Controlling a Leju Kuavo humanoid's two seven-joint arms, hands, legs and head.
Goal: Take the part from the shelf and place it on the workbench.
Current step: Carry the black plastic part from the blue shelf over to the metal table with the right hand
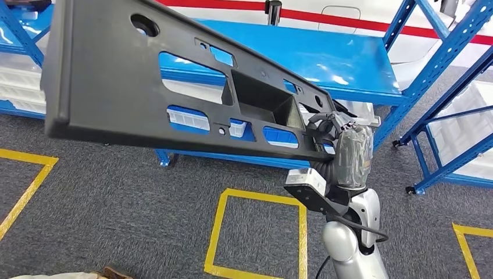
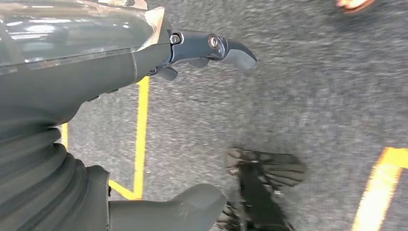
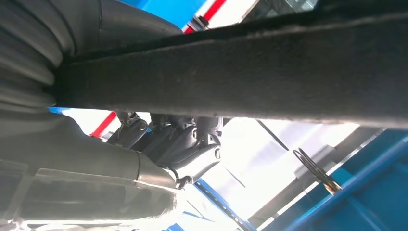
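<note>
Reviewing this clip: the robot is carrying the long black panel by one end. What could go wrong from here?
The right hand grips the black panel at one end only, so the long free end could sag or twist out of the grip. The left hand hangs over the floor, giving no support. The panel's free end is close to the head camera and might strike it in a turn.

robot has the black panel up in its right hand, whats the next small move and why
Probably carry the black panel back, away from the blue shelf, before lowering it. The right hand grips only the panel's near end, and the panel hangs in the air in front of the shelf.
</note>
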